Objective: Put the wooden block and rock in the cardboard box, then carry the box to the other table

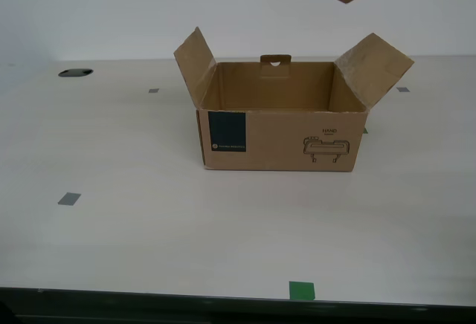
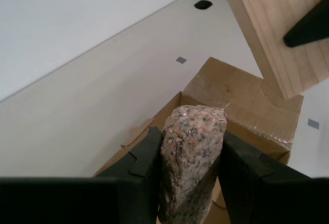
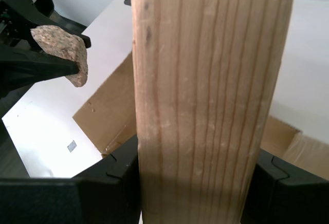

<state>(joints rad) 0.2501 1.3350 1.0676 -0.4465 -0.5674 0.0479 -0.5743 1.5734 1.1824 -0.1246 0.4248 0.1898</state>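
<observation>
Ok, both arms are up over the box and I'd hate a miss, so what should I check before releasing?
1. Rock clamped in my second gripper: ok, a finger on each side.
2. Wooden block clamped in my first gripper: ok.
3. Cardboard box open, side flaps spread outward: ok.
4. Box interior free of obstructions: ok for the part seen in the exterior view; the floor near the front wall is hidden.
5. Rock directly over the opening: cannot tell; it hangs near the flap on the exterior view's left.
6. Block directly over the opening: cannot tell; it hangs above the flap on the exterior view's right.
</observation>
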